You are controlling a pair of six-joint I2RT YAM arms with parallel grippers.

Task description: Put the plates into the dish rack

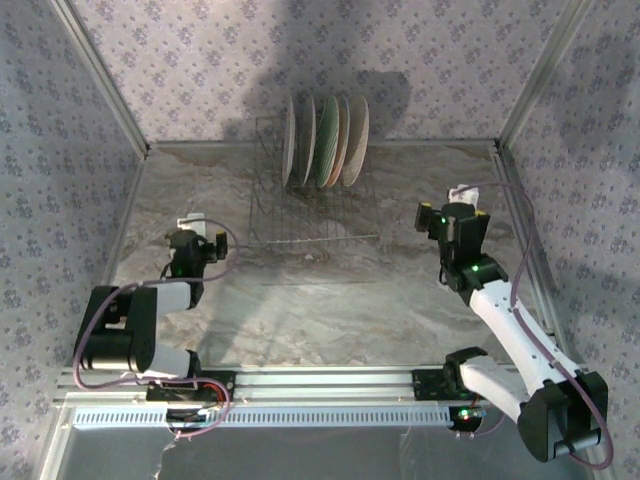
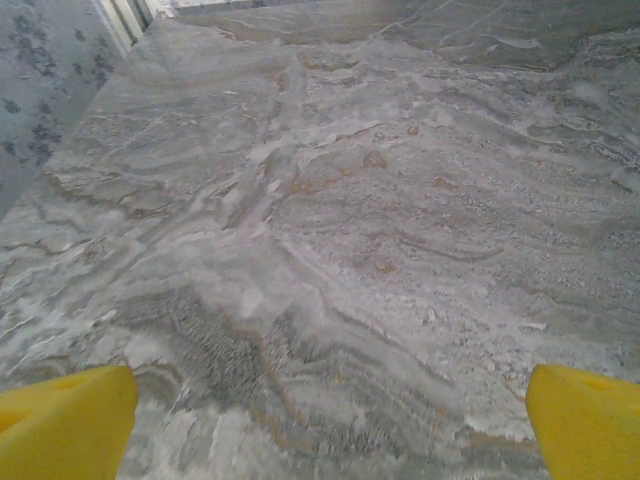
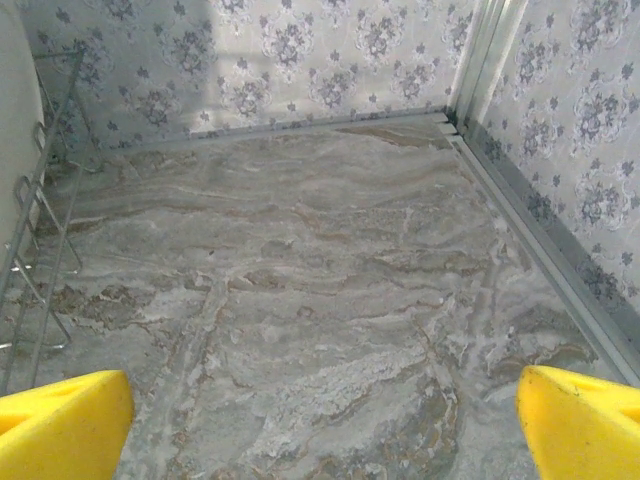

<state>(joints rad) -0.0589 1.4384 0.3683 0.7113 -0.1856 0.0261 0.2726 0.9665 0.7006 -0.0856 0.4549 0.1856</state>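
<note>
Left claw (image 2: pixel 330 415) is wide open and holds nothing, above bare worktop (image 1: pixel 350 290). Right claw (image 3: pixel 325 410) is likewise wide open and empty. Count: two claws, one rack (image 1: pixel 300 215), five plates (image 1: pixel 328 140). All five plates stand on edge, side by side, at the rack's far end.

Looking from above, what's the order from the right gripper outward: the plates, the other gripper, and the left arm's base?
From the right gripper:
1. plates, standing in the dish rack to its left.
2. left gripper, far over on the left.
3. left arm's base, at the near left edge.
</note>
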